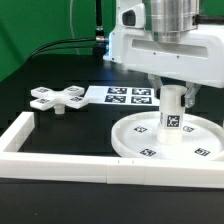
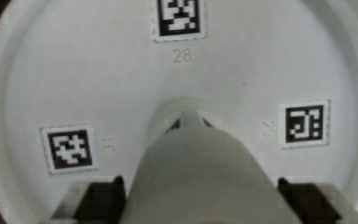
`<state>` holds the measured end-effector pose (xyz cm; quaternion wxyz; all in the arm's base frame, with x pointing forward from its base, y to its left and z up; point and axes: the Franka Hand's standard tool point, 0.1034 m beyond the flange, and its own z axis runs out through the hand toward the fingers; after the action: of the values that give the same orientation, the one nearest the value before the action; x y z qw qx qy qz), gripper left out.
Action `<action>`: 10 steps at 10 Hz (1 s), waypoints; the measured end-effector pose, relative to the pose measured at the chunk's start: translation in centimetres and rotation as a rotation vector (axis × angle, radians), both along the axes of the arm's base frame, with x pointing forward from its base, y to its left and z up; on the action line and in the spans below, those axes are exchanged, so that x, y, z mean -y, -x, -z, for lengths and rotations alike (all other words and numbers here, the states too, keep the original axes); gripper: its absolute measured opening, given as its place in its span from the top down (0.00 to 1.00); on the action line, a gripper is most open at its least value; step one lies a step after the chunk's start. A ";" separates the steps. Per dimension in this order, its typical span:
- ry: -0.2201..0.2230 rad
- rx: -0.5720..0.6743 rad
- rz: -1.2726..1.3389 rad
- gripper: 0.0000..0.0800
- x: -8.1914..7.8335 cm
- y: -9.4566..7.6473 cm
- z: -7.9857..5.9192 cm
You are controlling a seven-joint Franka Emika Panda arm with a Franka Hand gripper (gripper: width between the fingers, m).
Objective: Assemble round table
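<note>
White plastic made up every part: the long white square-bar frame (image 1: 60, 160) bordered the dark table (image 1: 60, 128), and inside it lay the large rimmed round disc (image 1: 135, 135), flat and tagged. Beyond it, toward the exterior view's left, sat the flat marker board (image 1: 125, 95) and beside that the small cross-shaped piece (image 1: 60, 97). The short cylinder leg (image 1: 172, 122) stood upright at the disc's centre, the gripper (image 1: 173, 95) closed on its upper end, dark pads (image 2: 101, 195) pressed to both sides. Whether its base had seated was hidden. It looked light, stiff and smooth, likely slippery, so a firm hold high on the barrel suited it.
</note>
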<state>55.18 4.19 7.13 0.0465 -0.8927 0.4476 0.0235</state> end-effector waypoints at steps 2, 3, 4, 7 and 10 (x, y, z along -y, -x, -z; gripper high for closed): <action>-0.023 -0.017 0.175 0.49 -0.1 -0.1 0.0; -0.031 -0.021 0.214 0.49 -0.1 -0.2 0.0; -0.035 -0.022 0.233 0.49 -0.2 -0.2 0.0; -0.031 -0.009 0.101 0.23 -0.4 -0.1 -0.1; -0.037 0.001 0.001 0.19 -0.8 -0.1 0.0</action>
<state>55.24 4.95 7.16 0.0635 -0.8914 0.4477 0.0313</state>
